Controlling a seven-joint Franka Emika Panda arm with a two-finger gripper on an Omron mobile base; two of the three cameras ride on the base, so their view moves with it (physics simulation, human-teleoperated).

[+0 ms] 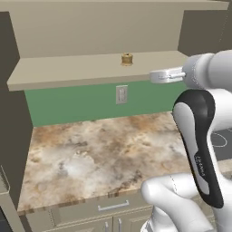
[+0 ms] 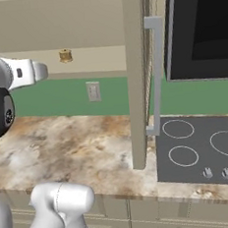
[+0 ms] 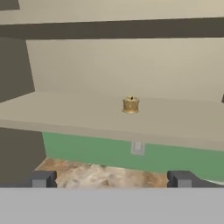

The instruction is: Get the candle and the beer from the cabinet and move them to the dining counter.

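End effector (image 3: 112, 179) wide open and empty, facing the candle (image 3: 131, 105) on the cabinet shelf (image 3: 78, 114).

We see the candle standing upright on the cabinet (image 1: 95, 31) shelf, set back from the front edge, roughly mid-shelf in the hand view and toward the right end in the left base view (image 1: 127, 59). Both fingertips (image 3: 43, 179) are spread far apart, nothing between them, well short of the candle and level with the shelf front. From the right base view the candle (image 2: 65, 55) sits left of the open cabinet door (image 2: 138, 74) with its grey bar handle (image 2: 157, 77). Below the shelf: green wall, white socket plate (image 1: 121, 94), then the marbled bench (image 1: 104, 154). Black cooktop (image 2: 203, 147) lies at the bench's right end. We see no beer on the visible shelf.
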